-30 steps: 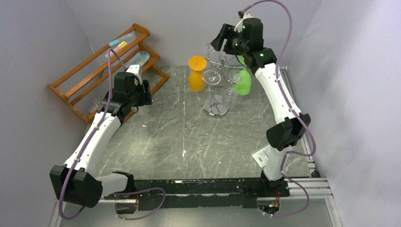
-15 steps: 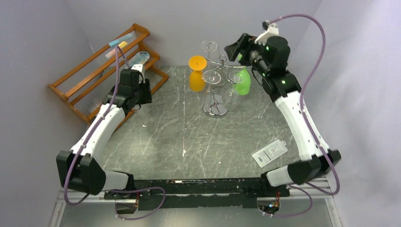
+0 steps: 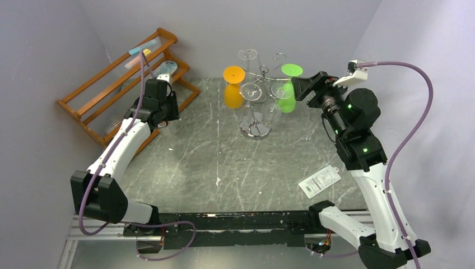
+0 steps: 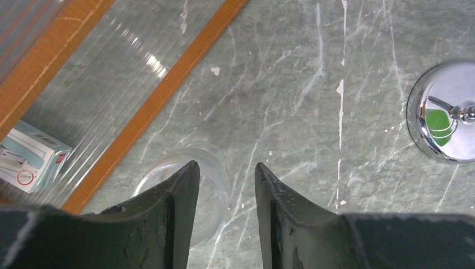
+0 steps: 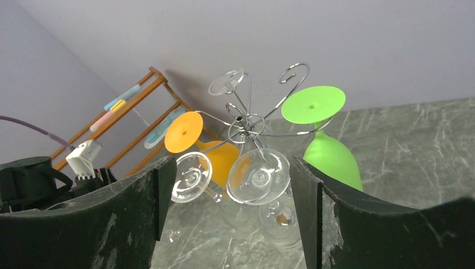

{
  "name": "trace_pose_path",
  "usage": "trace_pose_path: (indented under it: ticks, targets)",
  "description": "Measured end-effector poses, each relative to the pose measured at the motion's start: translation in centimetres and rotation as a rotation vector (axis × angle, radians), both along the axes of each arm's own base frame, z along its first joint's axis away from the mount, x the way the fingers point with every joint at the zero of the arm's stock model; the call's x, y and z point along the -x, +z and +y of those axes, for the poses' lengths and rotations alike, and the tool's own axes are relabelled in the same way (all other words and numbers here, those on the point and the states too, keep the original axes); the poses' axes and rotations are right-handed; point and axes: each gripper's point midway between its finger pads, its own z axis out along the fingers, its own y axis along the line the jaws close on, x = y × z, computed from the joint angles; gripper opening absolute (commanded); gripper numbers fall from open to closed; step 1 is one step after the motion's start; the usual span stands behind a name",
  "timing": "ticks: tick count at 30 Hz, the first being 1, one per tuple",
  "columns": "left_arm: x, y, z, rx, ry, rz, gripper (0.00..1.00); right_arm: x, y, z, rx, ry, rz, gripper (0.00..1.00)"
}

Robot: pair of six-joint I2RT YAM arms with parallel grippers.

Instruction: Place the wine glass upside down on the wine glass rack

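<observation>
The silver wire wine glass rack stands at the back centre on its chrome base. An orange glass, a green glass and clear glasses hang on it upside down. In the right wrist view the green glass hangs just beyond the right finger. My right gripper is open and empty, just right of the rack; its fingers frame the rack. My left gripper is open over a clear wine glass that stands on the table by the wooden shelf. The left finger hides part of its rim.
An orange-brown wooden tiered shelf stands at the back left, holding small packets; its rail runs close to the clear glass. A white tag lies on the table at the right. Grey walls close in on the left, back and right.
My right gripper has drawn back from the rack to the right and toward the near side, leaving the green glass hanging. My left gripper has come down slightly and its fingers have drawn closer together.
</observation>
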Motion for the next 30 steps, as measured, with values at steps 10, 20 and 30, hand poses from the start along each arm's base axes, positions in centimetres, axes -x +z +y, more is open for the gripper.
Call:
trace_pose_path:
  ticks: [10,20,30]
  targets:
    - [2.2,-1.2,0.7,-0.026,0.003,0.073,0.5,-0.2,-3.3,0.5,0.005,0.015,0.112,0.75]
    - [2.8,-1.9,0.9,-0.036,-0.003,0.092,0.31,0.2,-5.5,1.1,0.007,0.051,0.159,0.71]
    - [2.6,-3.0,-0.2,-0.027,-0.049,0.12,0.05,1.8,-6.1,0.7,-0.011,0.058,0.151,0.63]
